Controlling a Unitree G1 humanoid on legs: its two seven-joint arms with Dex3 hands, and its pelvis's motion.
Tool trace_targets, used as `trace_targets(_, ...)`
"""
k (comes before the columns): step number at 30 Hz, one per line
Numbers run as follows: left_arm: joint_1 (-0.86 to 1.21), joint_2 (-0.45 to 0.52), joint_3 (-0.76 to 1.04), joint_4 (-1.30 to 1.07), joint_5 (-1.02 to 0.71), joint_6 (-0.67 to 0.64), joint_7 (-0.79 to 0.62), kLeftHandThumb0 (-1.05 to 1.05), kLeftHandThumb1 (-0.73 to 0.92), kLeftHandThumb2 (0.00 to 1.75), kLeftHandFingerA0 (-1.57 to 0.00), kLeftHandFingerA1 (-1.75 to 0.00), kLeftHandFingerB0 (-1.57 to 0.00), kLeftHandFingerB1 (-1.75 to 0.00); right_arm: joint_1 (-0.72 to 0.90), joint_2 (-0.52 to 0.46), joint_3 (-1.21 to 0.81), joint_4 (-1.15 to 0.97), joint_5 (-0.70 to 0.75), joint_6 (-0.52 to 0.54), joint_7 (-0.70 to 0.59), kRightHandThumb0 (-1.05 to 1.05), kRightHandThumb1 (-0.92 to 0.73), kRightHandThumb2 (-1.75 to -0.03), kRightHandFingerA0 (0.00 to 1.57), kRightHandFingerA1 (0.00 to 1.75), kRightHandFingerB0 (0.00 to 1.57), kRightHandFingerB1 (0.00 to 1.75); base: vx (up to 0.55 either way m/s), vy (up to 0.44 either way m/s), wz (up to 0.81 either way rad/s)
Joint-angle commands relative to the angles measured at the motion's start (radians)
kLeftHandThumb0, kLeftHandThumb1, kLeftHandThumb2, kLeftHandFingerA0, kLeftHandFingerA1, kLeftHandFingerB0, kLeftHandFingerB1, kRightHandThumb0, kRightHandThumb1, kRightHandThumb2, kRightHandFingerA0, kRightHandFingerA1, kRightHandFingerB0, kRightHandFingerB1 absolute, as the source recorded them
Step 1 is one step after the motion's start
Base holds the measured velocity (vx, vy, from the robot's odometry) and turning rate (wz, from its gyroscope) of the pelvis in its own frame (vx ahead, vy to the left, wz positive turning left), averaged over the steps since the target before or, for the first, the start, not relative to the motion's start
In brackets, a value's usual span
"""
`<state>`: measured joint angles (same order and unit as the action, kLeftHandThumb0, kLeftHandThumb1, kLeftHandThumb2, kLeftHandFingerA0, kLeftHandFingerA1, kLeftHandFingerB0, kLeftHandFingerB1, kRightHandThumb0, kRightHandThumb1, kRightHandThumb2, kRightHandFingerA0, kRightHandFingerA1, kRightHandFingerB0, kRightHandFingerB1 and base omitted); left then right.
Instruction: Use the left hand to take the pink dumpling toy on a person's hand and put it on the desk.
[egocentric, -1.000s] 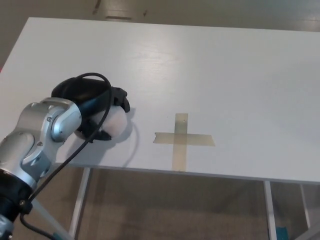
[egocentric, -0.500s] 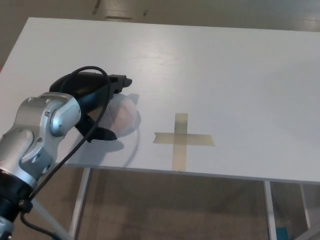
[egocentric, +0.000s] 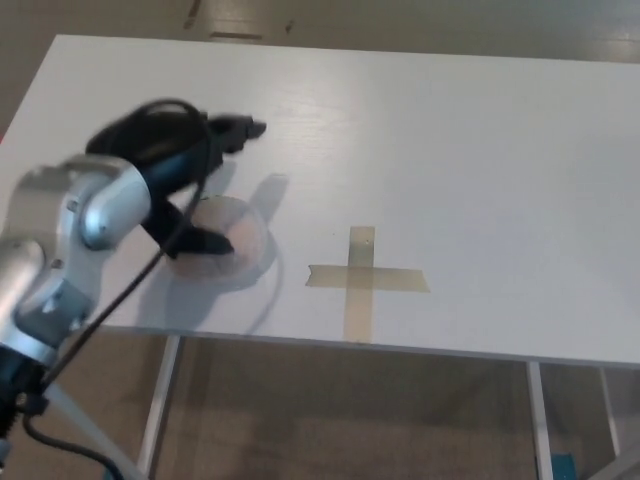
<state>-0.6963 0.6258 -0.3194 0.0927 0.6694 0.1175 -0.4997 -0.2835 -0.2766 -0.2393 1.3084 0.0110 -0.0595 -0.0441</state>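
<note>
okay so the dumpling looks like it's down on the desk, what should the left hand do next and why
Probably lift the left hand a little higher and draw it back toward the robot. The pink dumpling toy lies on the desk left of the tape cross, and the fingers are spread above it, holding nothing, so only a clean retreat seems left.

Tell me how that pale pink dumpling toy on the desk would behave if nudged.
The dumpling toy looks rounded and domed, so it may rock or slide rather than tip. It seems small beside the left hand, so probably light. The white desk looks smooth, offering little grip.
</note>
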Motion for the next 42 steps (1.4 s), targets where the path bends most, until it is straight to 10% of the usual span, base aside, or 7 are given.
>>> trace_targets(1, -0.013, 0.048, 0.097, -0.163, -0.086, 0.007, -0.084, -0.77, 0.42, 0.85, 0.00, 0.00, -0.02, -0.13, 0.001, -0.006, 0.000, 0.010, 0.001, 0.016, 0.004, -0.22, -0.67, -0.59, 0.60, 0.45, 0.49, 0.41, 0.00, 0.000, 0.00)
trace_targets(17, 0.144, 0.158, 0.610, -0.755, -0.541, 0.051, -0.281, -0.79, 0.34, 0.69, -0.01, -0.12, -0.06, -0.23, 0.027, -0.014, 0.012, 0.010, -0.010, 0.009, -0.001, -0.21, -0.67, -0.59, 0.60, 0.45, 0.49, 0.41, 0.00, 0.000, 0.00)
trace_targets(19, 0.223, 0.149, 0.784, -0.841, -0.766, 0.102, -0.361, -0.59, 0.41, 0.54, -0.01, -0.24, -0.12, -0.28, 0.043, -0.013, 0.023, 0.012, -0.021, 0.007, -0.008, -0.20, -0.67, -0.60, 0.61, 0.45, 0.49, 0.41, 0.00, 0.000, 0.00)
trace_targets(20, 0.251, 0.139, 0.836, -0.859, -0.854, 0.122, -0.387, -0.28, 0.18, 0.78, -0.01, -0.50, 0.00, -0.46, 0.052, -0.012, 0.024, 0.013, -0.022, 0.003, -0.013, -0.20, -0.67, -0.60, 0.61, 0.45, 0.49, 0.41, 0.00, 0.000, 0.00)
trace_targets(26, 0.414, 0.132, 1.070, -0.898, -1.346, 0.248, -0.499, -0.20, 0.23, 0.81, -0.12, -0.52, -0.12, -0.50, 0.104, -0.006, 0.038, 0.020, -0.036, -0.019, -0.037, -0.19, -0.67, -0.59, 0.65, 0.46, 0.52, 0.42, 0.00, 0.000, 0.00)
trace_targets(30, 0.667, 0.113, 1.218, -0.916, -1.678, 0.267, -0.563, -0.35, 0.43, 0.53, -0.35, -0.37, -0.35, -0.32, 0.126, 0.007, 0.043, 0.024, -0.040, -0.028, -0.057, -0.19, -0.67, -0.60, 0.67, 0.47, 0.51, 0.42, 0.00, 0.000, 0.00)
trace_targets(42, 1.232, -0.056, 1.159, -0.873, -1.526, 0.170, -0.876, -0.45, 0.50, 0.56, -0.38, -0.38, -0.37, -0.33, 0.168, 0.018, 0.066, 0.032, -0.058, -0.028, -0.082, -0.21, -0.68, -0.60, 0.70, 0.48, 0.53, 0.42, 0.00, 0.000, 0.00)
